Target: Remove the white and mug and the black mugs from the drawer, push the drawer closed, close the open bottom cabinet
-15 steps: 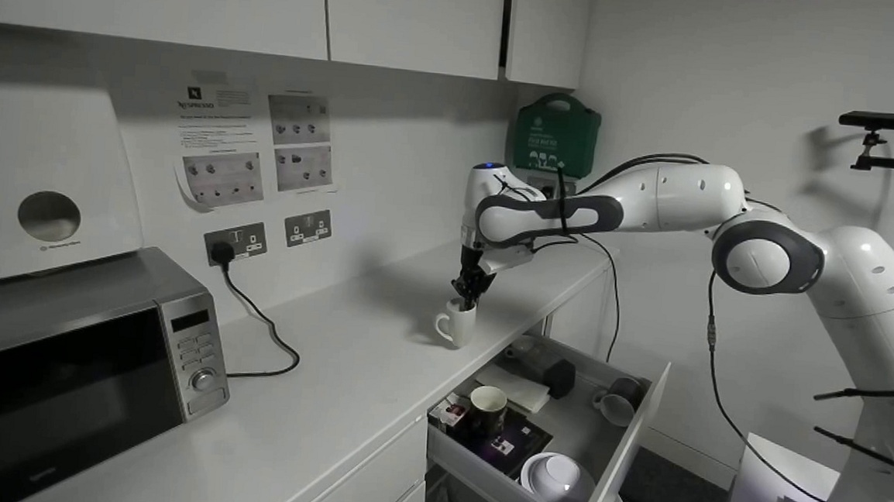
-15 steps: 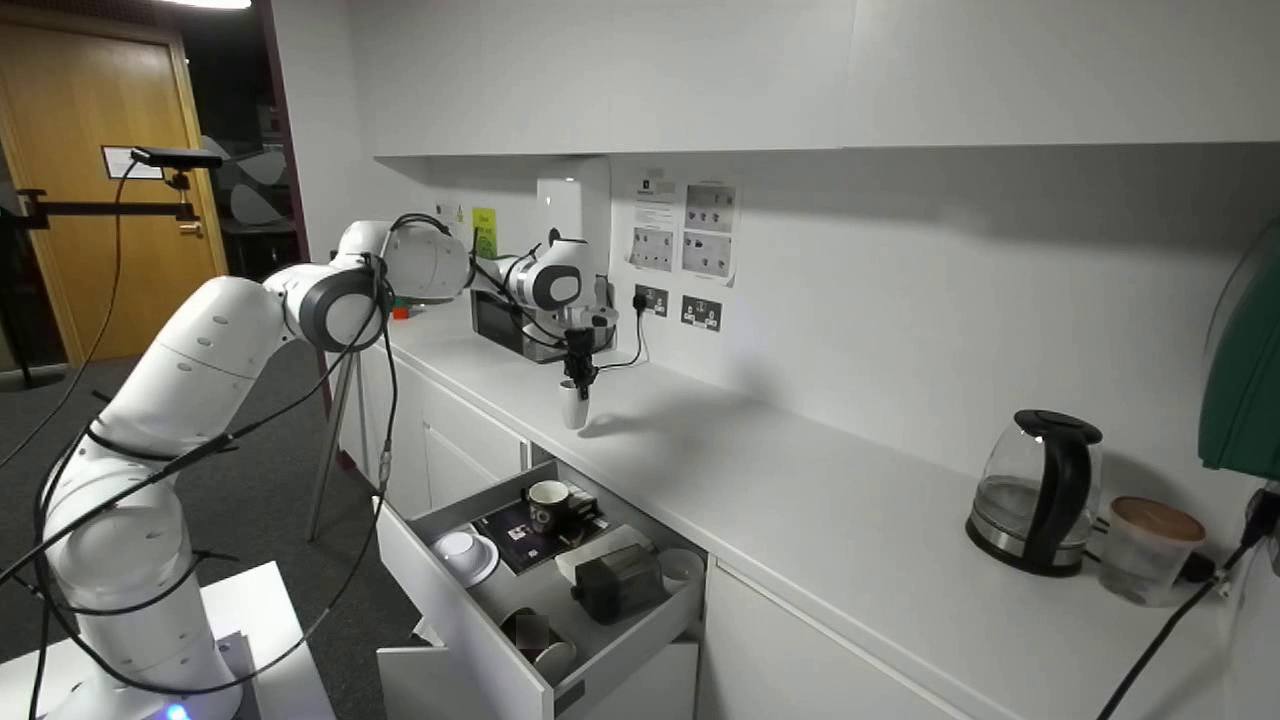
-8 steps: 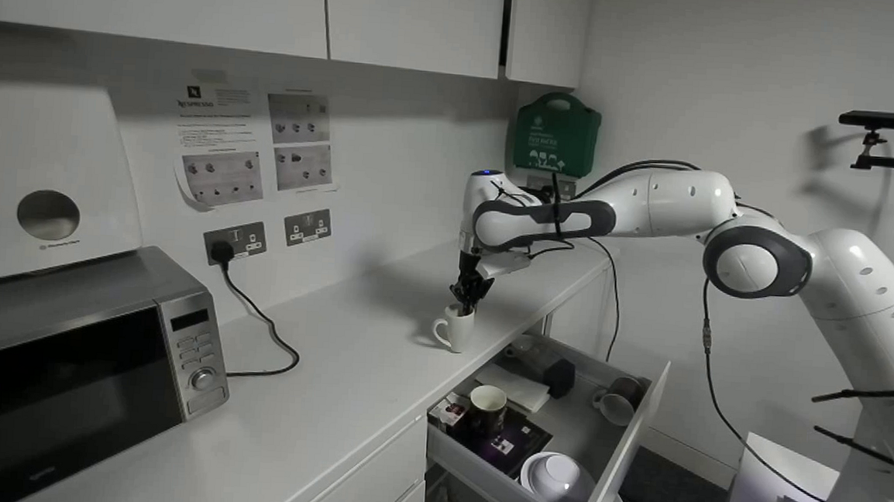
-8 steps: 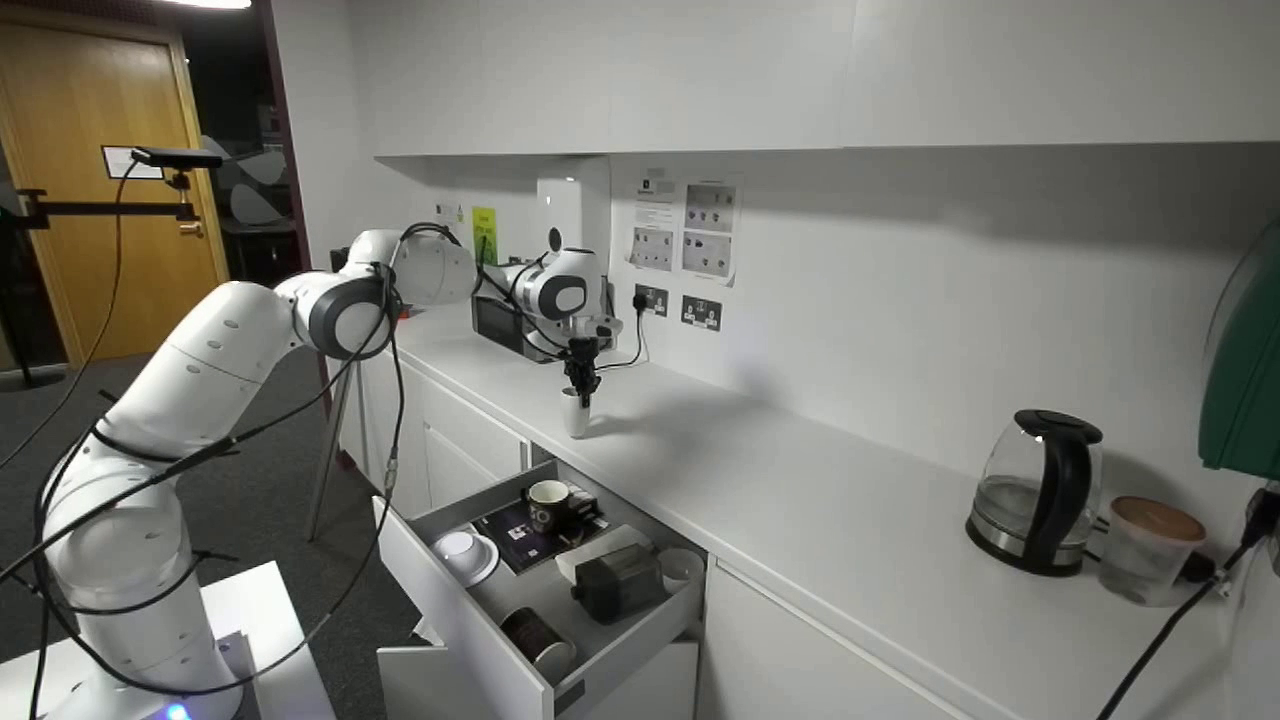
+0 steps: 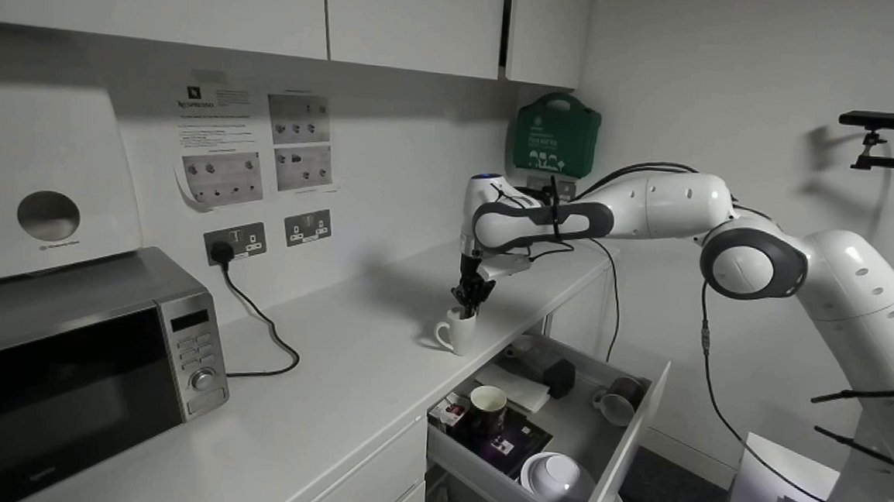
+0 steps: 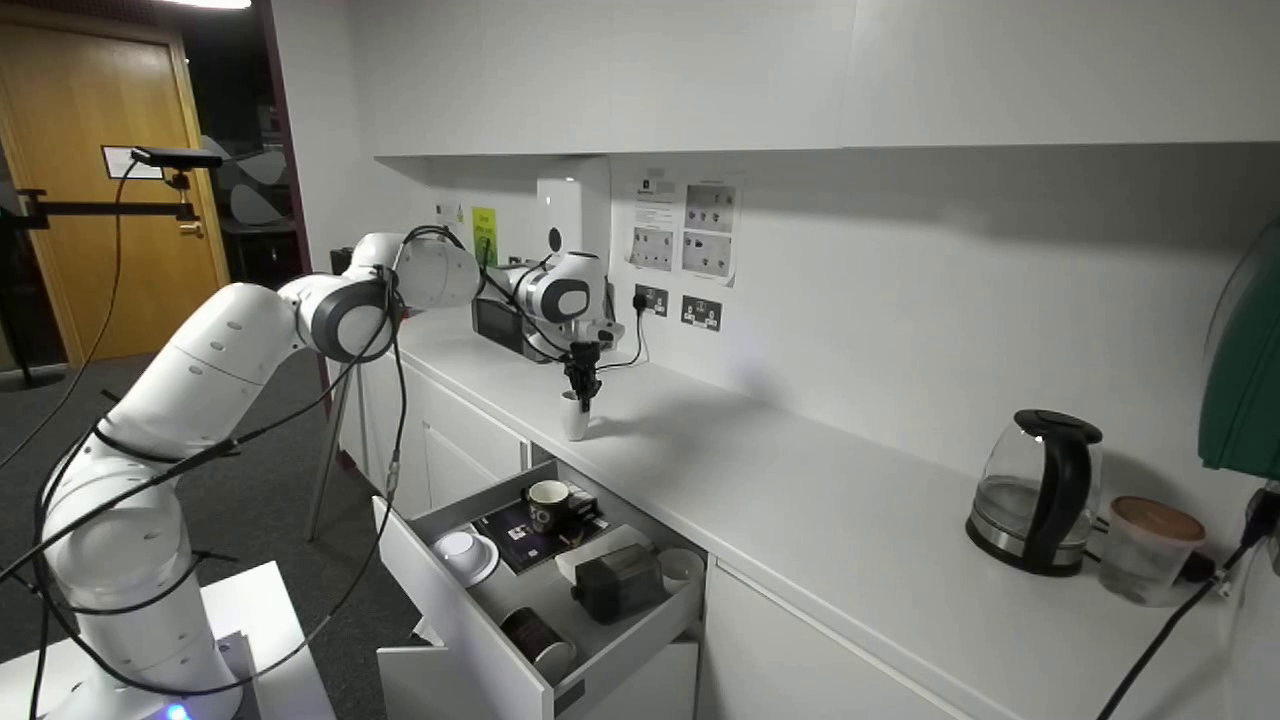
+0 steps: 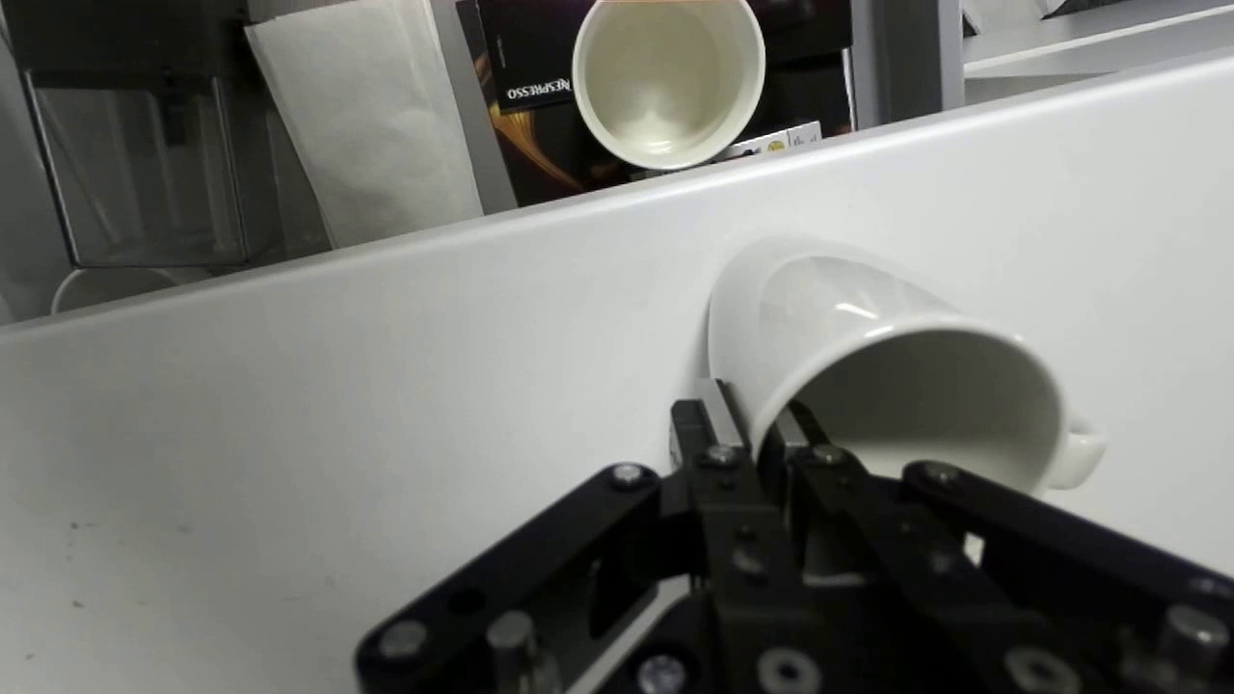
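White mug (image 5: 460, 334): on/just over counter (image 5: 347, 361), nr front edge; base contact unclear;
Gripper (image 7: 755, 424): pinching mug's wall;
Set-down: prob. level base first; ease open, then lift straight up

White rounded arm (image 5: 679, 207), dark grey joint bands (image 5: 791, 264), black cables (image 5: 642, 167), black fingers (image 7: 740, 516) with silver screws (image 7: 662, 673)
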Controlling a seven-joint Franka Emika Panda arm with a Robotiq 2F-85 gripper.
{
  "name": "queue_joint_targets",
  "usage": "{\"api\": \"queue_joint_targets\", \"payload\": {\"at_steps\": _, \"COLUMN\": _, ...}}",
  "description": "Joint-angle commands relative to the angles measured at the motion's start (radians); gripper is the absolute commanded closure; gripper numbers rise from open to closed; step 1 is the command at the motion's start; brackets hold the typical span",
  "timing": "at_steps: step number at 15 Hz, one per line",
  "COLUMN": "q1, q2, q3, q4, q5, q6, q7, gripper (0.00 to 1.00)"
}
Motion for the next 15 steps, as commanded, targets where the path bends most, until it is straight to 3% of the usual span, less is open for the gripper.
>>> {"api": "queue_joint_targets", "payload": {"at_steps": 1, "q1": -0.010, "q2": 0.021, "q3": -0.001, "q4": 0.066, "q5": 0.028, "q6": -0.060, "q7": -0.032, "gripper": 0.69}}
{"api": "queue_joint_targets", "payload": {"at_steps": 3, "q1": -0.010, "q2": 0.023, "q3": -0.001, "q4": 0.071, "q5": 0.028, "q6": -0.065, "q7": -0.031, "gripper": 0.59}}
{"api": "queue_joint_targets", "payload": {"at_steps": 11, "q1": -0.016, "q2": -0.009, "q3": -0.002, "q4": 0.059, "q5": 0.032, "q6": -0.084, "q7": -0.026, "gripper": 0.01}}
{"api": "queue_joint_targets", "payload": {"at_steps": 15, "q1": -0.027, "q2": -0.070, "q3": -0.002, "q4": -0.004, "q5": 0.045, "q6": -0.068, "q7": -0.026, "gripper": 0.00}}
